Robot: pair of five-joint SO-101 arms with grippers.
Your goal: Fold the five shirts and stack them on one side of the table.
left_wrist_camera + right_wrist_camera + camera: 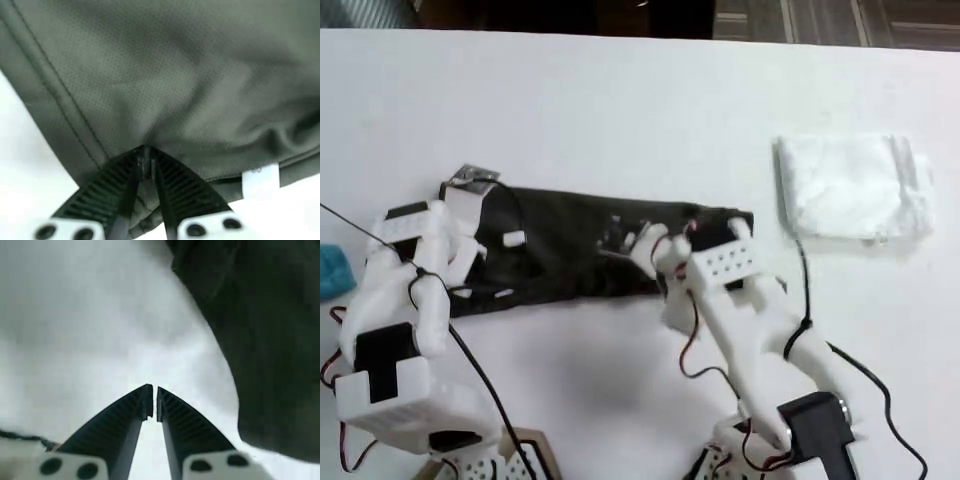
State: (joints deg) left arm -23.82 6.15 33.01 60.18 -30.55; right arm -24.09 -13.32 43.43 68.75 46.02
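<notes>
Both arms at the dark shirt (pixel 570 262).
Left gripper (pixel 145 162) pinches its fabric; right gripper (pixel 152 402) is closed beside it, seemingly empty.

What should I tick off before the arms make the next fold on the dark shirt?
1. Hold of the left gripper on the dark shirt: ok, shut on the fabric near its edge.
2. Hold of the right gripper on the other end: not ok, shut on nothing, over bare table beside the cloth.
3. Shirt folded into one long band: ok in the high view.
4. How many layers the left pinch takes: cannot tell.
5. Stack spot: ok, the folded white shirt lies apart, beyond the band's right end.
</notes>
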